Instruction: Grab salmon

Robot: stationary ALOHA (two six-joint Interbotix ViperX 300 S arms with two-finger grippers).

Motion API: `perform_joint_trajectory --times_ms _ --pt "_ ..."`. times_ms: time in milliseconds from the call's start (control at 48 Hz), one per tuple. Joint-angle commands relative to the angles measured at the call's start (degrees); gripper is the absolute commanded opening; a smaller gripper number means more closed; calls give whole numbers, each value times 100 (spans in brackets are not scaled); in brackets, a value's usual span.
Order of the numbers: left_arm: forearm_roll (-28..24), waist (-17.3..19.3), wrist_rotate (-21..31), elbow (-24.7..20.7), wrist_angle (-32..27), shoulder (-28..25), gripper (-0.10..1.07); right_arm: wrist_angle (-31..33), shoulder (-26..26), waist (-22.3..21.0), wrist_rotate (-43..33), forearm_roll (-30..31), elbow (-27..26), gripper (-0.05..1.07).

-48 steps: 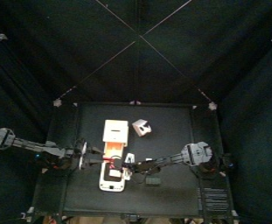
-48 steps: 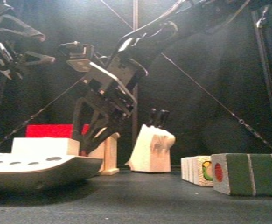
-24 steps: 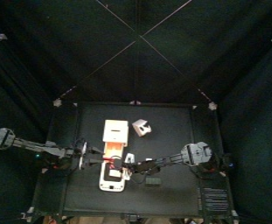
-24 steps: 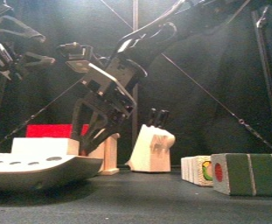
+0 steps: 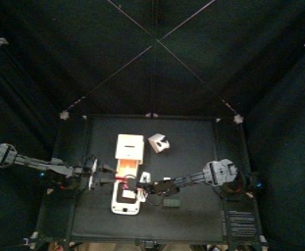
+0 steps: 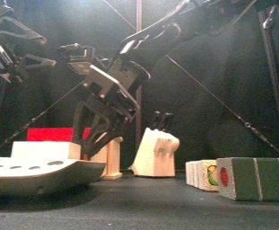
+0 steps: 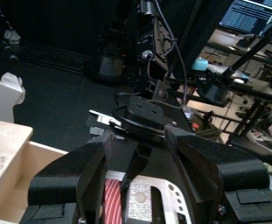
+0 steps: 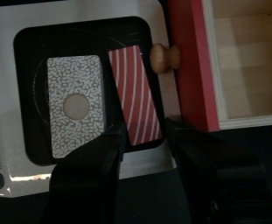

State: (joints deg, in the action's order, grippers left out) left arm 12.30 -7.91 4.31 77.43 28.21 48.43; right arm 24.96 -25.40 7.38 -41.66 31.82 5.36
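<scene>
- The salmon was a red strip with thin pale stripes. It lay flat in the dark tray of a white toy stove.
- Just beside the salmon, in the same tray, lay a gray speckled slab with a round spot in its middle.
- On the salmon's other side a small tan knob stuck out from a wooden box with a red edge.
- Our right claw hung right above the salmon. Its two black jaws stood wide apart, one on each side of the strip, and nothing was in them.
- From the front, we saw the right claw pointing down over the white toy stove.
- Behind it stood a white knife block with dark handles, and some green and red blocks lay off to the side on the tabletop.
- Our left claw waited near the stove too. We could see the striped salmon between its jaws, and they stood wide apart.
- From high above, both arms met over the stove in the middle of the tabletop.
</scene>
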Motion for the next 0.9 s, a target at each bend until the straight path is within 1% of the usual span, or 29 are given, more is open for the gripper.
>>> perform_joint_trajectory --times_ms 0,875 --pt "0 18 -9 -70 18 -9 87 -9 105 26 9 9 -105 78" --pt "0 62 -9 -53 18 -9 87 -9 105 62 18 9 -97 78"
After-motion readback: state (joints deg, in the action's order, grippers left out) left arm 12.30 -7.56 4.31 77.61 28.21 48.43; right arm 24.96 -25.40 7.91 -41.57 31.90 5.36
